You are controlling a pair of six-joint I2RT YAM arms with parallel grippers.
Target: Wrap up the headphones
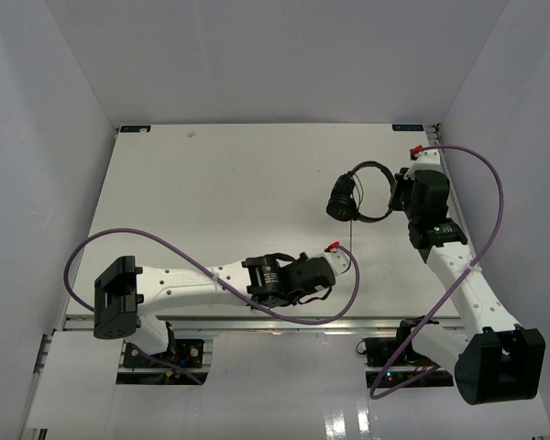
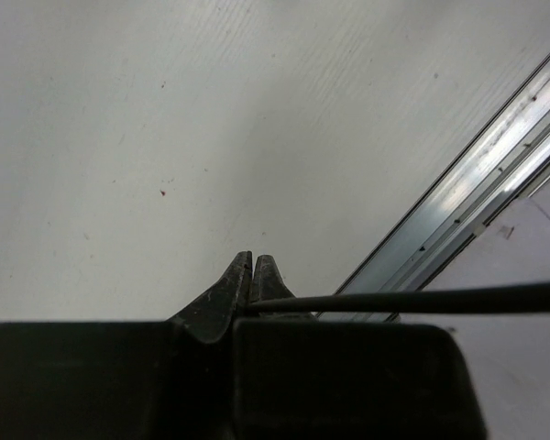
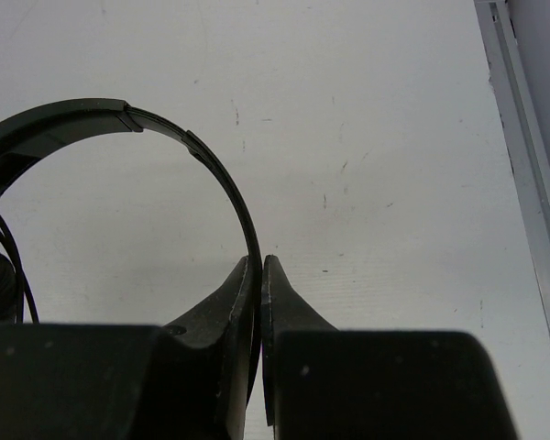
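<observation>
The black headphones [image 1: 359, 194] hang above the table at the right, the earcups [image 1: 341, 196] to the left of the thin headband [image 3: 119, 124]. My right gripper [image 1: 399, 191] is shut on the headband, which runs down between its jaws [image 3: 259, 266]. The thin black cable [image 1: 349, 234] drops from the earcups toward my left gripper [image 1: 323, 291], near the table's front edge. In the left wrist view the left gripper [image 2: 253, 261] is shut on the cable [image 2: 412, 299], which leads off to the right. A few cable strands [image 3: 9, 261] show by the earcup at the left edge.
The white table [image 1: 220, 192] has a metal rail [image 2: 477, 183] along its front edge and another [image 3: 522, 156] on its right side. Thick purple robot cables [image 1: 147, 240] loop over both arms. White walls enclose the table.
</observation>
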